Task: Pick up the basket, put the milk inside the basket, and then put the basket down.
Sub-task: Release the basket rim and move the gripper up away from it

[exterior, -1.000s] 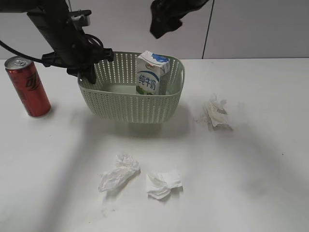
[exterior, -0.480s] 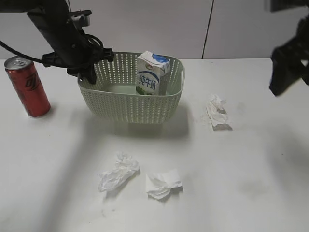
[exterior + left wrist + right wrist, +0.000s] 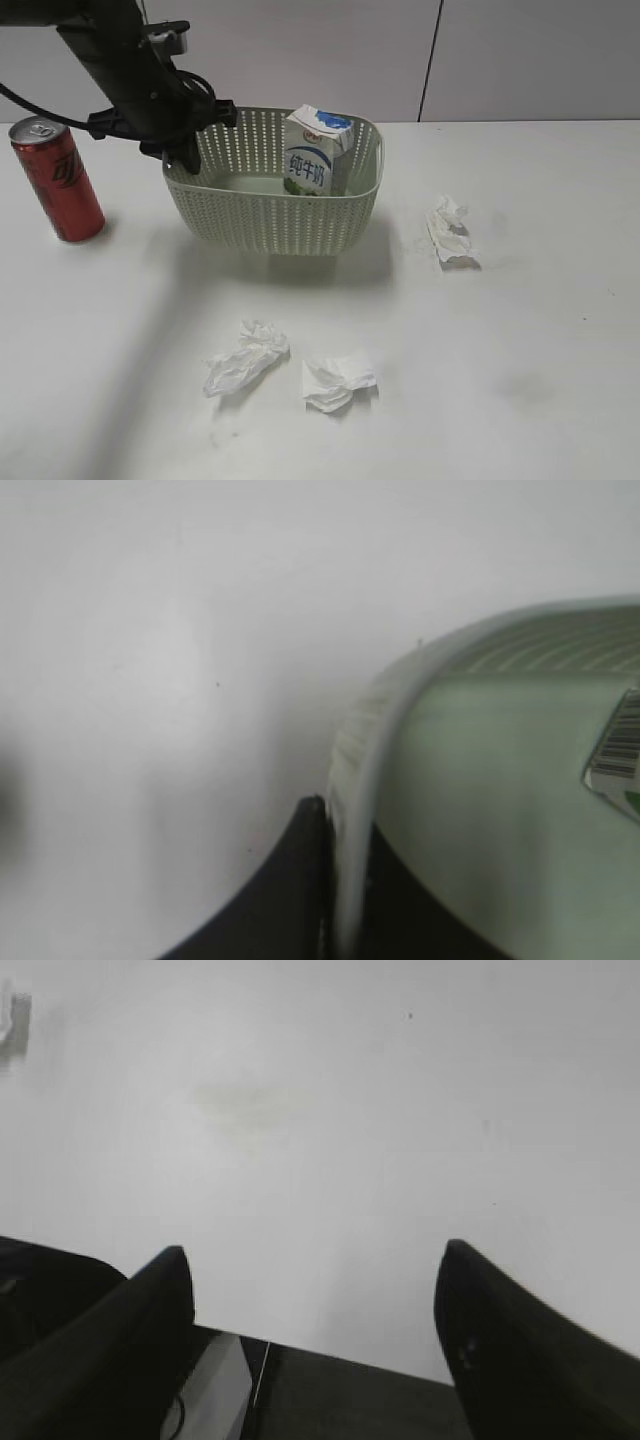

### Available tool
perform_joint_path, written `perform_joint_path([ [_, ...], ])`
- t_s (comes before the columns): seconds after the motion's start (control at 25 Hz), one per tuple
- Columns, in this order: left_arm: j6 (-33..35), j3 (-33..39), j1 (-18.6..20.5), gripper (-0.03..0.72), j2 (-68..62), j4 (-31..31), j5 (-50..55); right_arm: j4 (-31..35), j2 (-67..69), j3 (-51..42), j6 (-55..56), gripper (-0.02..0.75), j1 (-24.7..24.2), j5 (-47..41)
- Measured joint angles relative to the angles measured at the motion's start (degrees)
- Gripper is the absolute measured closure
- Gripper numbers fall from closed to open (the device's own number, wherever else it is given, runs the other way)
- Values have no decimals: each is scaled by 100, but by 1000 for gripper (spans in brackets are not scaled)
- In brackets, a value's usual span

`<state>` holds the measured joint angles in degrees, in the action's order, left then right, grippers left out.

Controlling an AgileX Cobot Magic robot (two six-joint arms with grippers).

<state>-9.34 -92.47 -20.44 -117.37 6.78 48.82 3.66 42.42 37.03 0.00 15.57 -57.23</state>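
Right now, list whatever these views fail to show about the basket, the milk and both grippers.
- Basket underside, exterior view: its own wall hides whether it touches the table.
- Milk lower part, exterior view: behind the basket wall. Left wrist view shows only a blurred barcode corner at the right edge.
- Left gripper, left wrist view: cut by the bottom edge, clamped on the rim.
- Right gripper: absent from the exterior view; its wrist view shows it open.

White matte table [image 3: 520, 330] fills most of the exterior view; surface shows faint grey smudges and soft diffuse shadows, no hard highlights. Behind its far edge stands a pale grey wall [image 3: 520, 60] of flat panels, with one dark vertical seam [image 3: 432, 60] between panels right of centre. Right wrist view shows the same white tabletop [image 3: 330, 1140], with a faint yellowish stain [image 3: 240, 1105].
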Motion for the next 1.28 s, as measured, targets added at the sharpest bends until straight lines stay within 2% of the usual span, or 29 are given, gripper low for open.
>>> perform_joint_path([
  [0.24,0,0,0,688,0,11,-4,-25,-2103,-756,0,166,0,309],
  [0.4,0,0,0,688,0,17,-4,-59,-3020,-1259,0,166,0,285],
  [1.0,-10,0,0,680,-563,72,-336,-71,-3417,-1289,0,184,0,302],
  [1.12,-23,0,0,594,-565,133,-378,-71,-3417,-1289,0,183,0,302],
  [1.28,-35,0,0,293,-559,226,-367,-71,-3417,-1289,0,183,0,302],
])
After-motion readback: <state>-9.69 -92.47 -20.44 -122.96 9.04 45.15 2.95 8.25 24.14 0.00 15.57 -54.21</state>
